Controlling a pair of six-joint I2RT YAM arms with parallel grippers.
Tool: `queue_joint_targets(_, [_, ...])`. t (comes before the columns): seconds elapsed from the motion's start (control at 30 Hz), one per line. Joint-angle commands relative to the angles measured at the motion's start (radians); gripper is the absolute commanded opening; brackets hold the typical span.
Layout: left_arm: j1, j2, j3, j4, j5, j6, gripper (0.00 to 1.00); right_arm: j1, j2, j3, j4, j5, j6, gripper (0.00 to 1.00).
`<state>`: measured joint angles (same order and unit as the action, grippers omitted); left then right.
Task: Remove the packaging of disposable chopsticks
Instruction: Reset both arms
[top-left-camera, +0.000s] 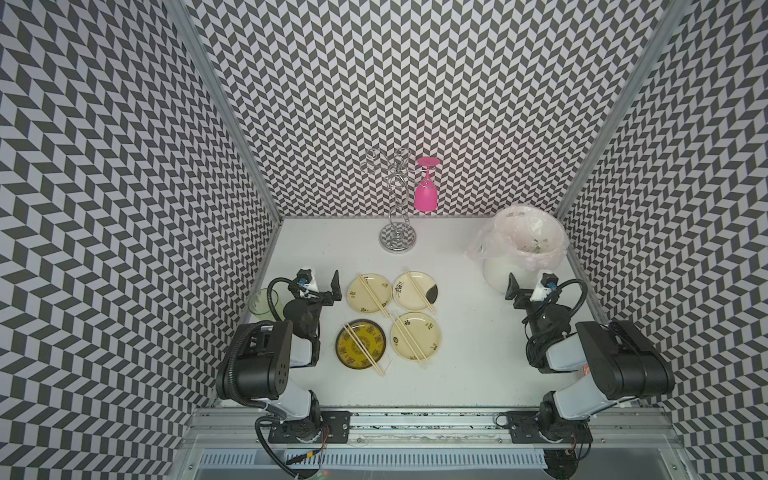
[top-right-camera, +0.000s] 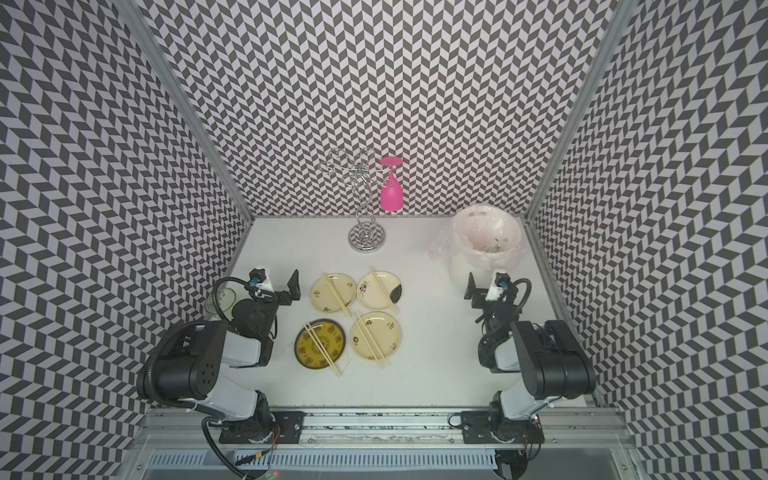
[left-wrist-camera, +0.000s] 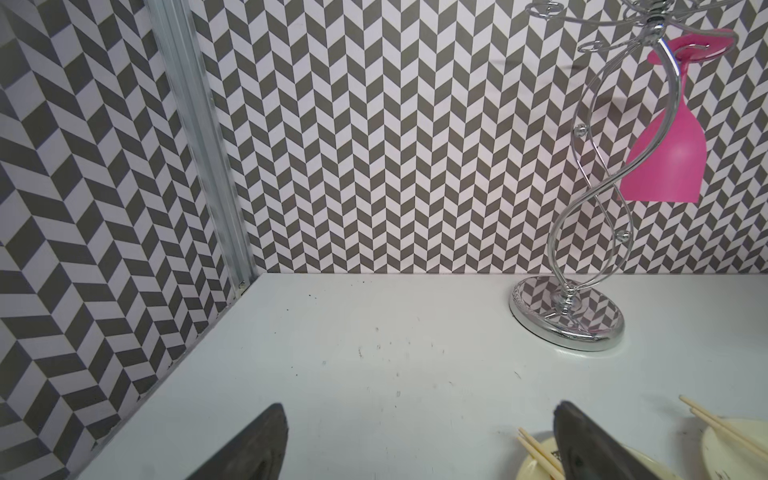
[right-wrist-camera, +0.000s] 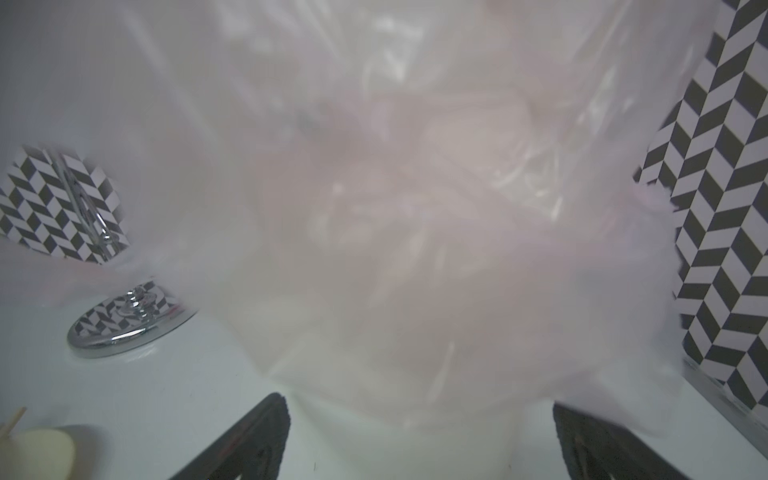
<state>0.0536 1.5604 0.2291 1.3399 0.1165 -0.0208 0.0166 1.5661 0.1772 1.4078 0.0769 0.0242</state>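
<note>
Top views: chopsticks (top-left-camera: 372, 294) on plates (top-left-camera: 357, 302) beside left tool (top-left-camera: 322, 286); right tool (top-left-camera: 525, 289) apart.

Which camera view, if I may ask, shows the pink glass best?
The left wrist view: the pink glass hangs large and sharp, upside down on the chrome rack. Both top views show it small and far. The right wrist view does not show it.

Back wall (left-wrist-camera: 415, 145): black-and-white chevron paper, standing ahead of the left gripper (left-wrist-camera: 419, 415), well beyond its fingertips. Side wall (left-wrist-camera: 83, 208), same paper, close on the gripper's outer side. Aluminium corner post (left-wrist-camera: 199, 137) where the two meet. Tabletop (left-wrist-camera: 374, 332) plain white, faint dark specks just ahead of the gripper. Light even, shadows soft. Aluminium rail (top-left-camera: 415, 419) runs along the table edge behind the gripper.
</note>
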Motion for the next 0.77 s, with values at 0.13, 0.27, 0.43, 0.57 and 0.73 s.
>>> queue_joint_targets(0.13, [-0.006,-0.002,0.0,-0.034,-0.03,-0.009,1.0,0.011,-0.004,0.011,-0.01,0.068,0.012,0.99])
queue_joint_targets(0.27, [-0.006,-0.002,0.007,-0.043,-0.032,-0.007,1.0,0.011,-0.005,0.009,-0.009,0.072,0.014,0.99])
queue_joint_targets(0.43, [-0.034,0.0,0.029,-0.087,-0.079,0.018,1.0,0.012,-0.004,0.009,-0.008,0.072,0.012,0.99])
queue_joint_targets(0.57, [-0.033,0.003,0.03,-0.089,-0.08,0.016,1.0,0.012,-0.004,0.009,-0.007,0.072,0.013,0.99])
queue_joint_targets(0.73, [-0.046,-0.003,0.024,-0.083,-0.102,0.02,1.0,0.013,-0.006,0.007,-0.005,0.072,0.012,0.99])
